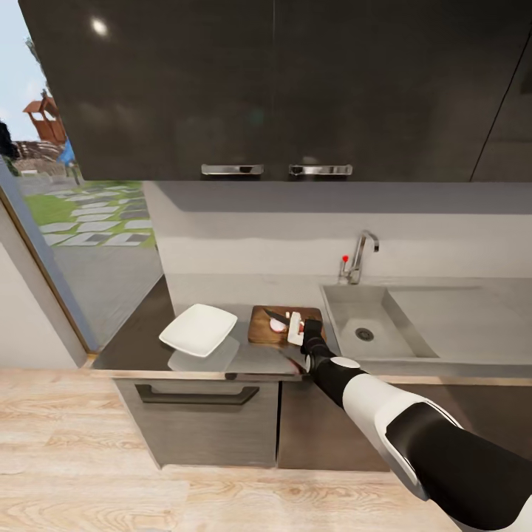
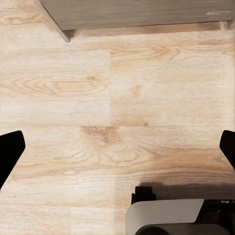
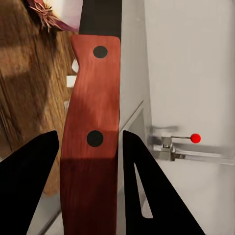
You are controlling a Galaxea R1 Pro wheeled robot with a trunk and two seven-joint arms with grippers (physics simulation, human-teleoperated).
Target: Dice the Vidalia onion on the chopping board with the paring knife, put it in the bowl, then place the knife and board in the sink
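Observation:
The brown chopping board (image 1: pixel 260 329) lies on the grey countertop (image 1: pixel 140 347) between the white square bowl (image 1: pixel 198 329) and the sink (image 1: pixel 347 303). Cut Vidalia onion (image 1: pixel 278 325) rests on the board, pale pieces with a reddish skin; its edge is in the right wrist view as onion (image 3: pixel 54 11). My right gripper (image 1: pixel 310 329) is over the board's right end, shut on the paring knife (image 3: pixel 90 147) by its red handle. The dark blade (image 1: pixel 275 316) points across the board toward the onion. My left gripper (image 2: pixel 117 147) hangs open over wooden floor.
A chrome faucet (image 1: pixel 360 255) with a red knob (image 3: pixel 196 138) stands behind the basin, and a flat drainboard (image 1: pixel 458 325) runs to the right. Dark wall cabinets (image 1: pixel 273 89) hang above. A glass door (image 1: pixel 81 244) is at the left, past the counter's end.

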